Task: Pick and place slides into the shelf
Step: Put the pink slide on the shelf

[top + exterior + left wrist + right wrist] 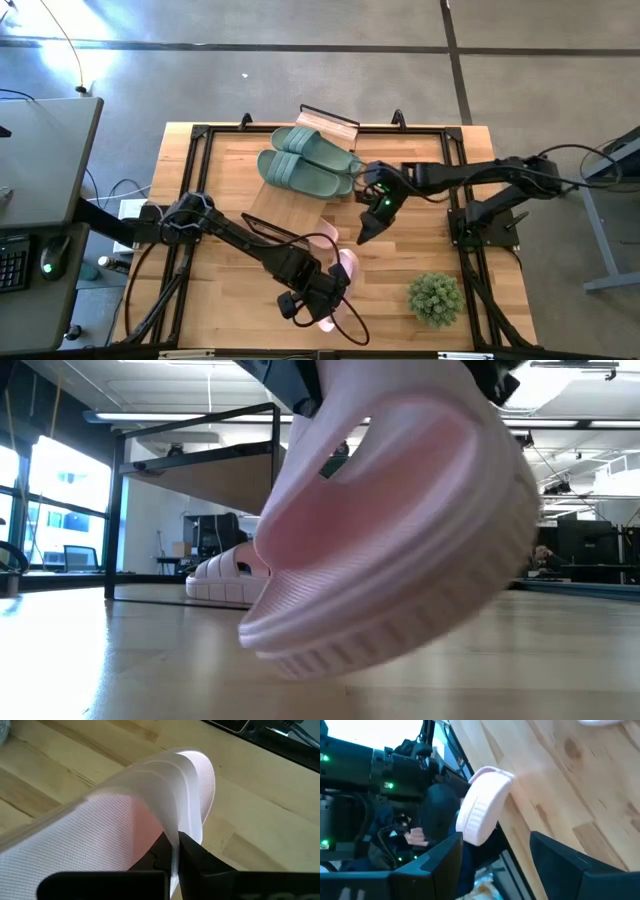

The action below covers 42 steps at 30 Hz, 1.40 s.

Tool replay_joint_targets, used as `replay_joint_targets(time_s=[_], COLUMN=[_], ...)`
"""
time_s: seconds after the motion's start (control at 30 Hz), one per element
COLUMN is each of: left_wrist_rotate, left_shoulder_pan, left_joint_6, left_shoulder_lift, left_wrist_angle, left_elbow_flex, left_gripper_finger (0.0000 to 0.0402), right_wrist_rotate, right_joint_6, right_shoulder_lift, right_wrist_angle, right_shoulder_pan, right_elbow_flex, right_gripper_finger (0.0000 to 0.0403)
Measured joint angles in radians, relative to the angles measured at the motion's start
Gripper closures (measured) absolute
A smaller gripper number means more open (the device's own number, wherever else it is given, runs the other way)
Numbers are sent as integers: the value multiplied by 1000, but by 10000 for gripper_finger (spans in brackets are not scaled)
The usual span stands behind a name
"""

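Filling the low view, a pale pink slide (400, 520) is being held tilted just above the table (230, 290), its strap being pinched between the fully closed fingers of the left gripper (172, 852) near the table's near edge, slightly right of the middle; a second pink slide (347, 267) is lying on the wood just beside it, on the far side; the shelf (300, 190) is being seen at the table's far middle, with two sage green slides (305, 160) resting on its plank top; the right gripper (368, 228) is being held above the table right of the shelf, fingers partly open and nothing gripped; a small potted plant (435, 298) is standing near the right corner.
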Motion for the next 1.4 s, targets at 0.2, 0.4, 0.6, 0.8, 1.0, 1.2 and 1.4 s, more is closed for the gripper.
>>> replay_joint_targets(time_s=[0.2,0.4,0.6,0.8,1.0,1.2,1.4], left_wrist_rotate=[0,0,0,0,-13,-26,-26], left_shoulder_pan=[0,0,0,0,0,0,0], left_joint_6=[0,-1,-5,-5,-20,-45,-54], left_shoulder_lift=[2,5,5,5,5,5,5], left_wrist_angle=[-7,-22,-23,-21,-21,-20,-20], left_elbow_flex=[0,0,0,0,0,0,0], left_gripper_finger=[402,402,402,402,402,402,402], right_wrist_rotate=[-23,-30,-24,39,102,154,196], right_joint_6=[-63,-99,-97,-62,-42,-4,-1], right_shoulder_lift=[118,203,231,231,231,231,231], right_wrist_angle=[-74,-117,-121,-113,-104,-94,-90], right_shoulder_pan=[19,58,100,133,142,144,153], right_elbow_flex=[140,200,206,205,206,206,205], right_gripper_finger=[181,181,181,181,181,186,243])
